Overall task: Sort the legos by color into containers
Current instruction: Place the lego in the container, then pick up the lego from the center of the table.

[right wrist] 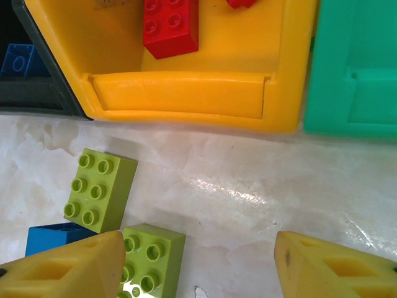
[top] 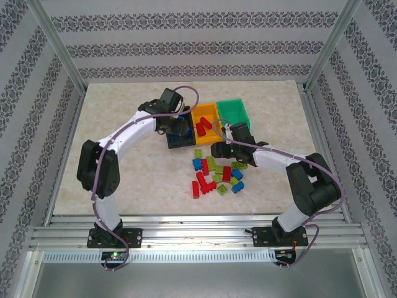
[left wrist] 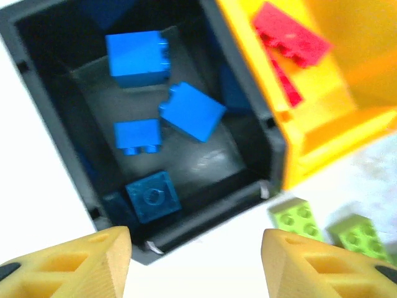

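The left gripper hangs over the black bin, jaws released and empty, so a blue drop-off looks complete; four blue bricks lie inside, perhaps a fifth in shadow; the right gripper, jaws parted and empty, hovers above two lime bricks just near of the orange-yellow bin, which holds at least two red bricks; next it should stay put while the left gripper moves to the loose bricks; three bins; roughly a dozen loose bricks wait nearer.
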`<state>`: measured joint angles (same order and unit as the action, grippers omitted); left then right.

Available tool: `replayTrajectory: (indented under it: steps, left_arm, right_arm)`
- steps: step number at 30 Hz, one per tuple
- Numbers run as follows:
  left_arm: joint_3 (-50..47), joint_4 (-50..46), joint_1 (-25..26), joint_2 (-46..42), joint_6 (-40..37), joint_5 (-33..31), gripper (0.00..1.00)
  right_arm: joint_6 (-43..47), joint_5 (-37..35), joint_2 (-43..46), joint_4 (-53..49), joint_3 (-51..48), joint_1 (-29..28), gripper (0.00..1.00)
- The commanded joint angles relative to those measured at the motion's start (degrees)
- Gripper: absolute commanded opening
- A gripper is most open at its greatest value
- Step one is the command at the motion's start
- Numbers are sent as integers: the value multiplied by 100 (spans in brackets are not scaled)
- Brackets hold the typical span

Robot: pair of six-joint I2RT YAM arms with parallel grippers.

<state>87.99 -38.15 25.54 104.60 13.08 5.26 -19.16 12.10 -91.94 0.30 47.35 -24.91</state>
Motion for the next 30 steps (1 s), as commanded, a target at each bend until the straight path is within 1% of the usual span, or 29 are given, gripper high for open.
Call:
replayTrajectory:
  steps: [1,5,8,11,16,19,23,27,30]
  left_arm:
    - [-694,915,55,-378,429,794,57]
    - [-1325,1527,64,-573,825,1497,55]
    - [-1842,2083,133,-799,963,1646,54]
    - [-2216,2392,256,-934,1026,1729,54]
    - [-2402,2277,598,-834,870,1822,54]
    - [-2402,2184,777,-627,643,1900,58]
    - [-2306,2166,955,-358,725,2013,60]
    - [-2048,1863,1140,-124,651,1782,60]
    - [-1948,1599,1190,-41,673,1418,60]
  right_arm:
    - [43,19,-113,68,120,-49,65]
    - [35,21,-92,62,117,-75,66]
    - [59,-28,-128,74,137,-76,66]
    - [79,-44,-134,16,148,-76,66]
    - [88,-74,-120,11,150,-76,66]
    - [68,-50,-79,59,116,-76,66]
    - [66,-50,-96,28,134,-68,66]
    - [53,-44,-93,74,112,-67,66]
    - [70,-49,-132,17,151,-59,66]
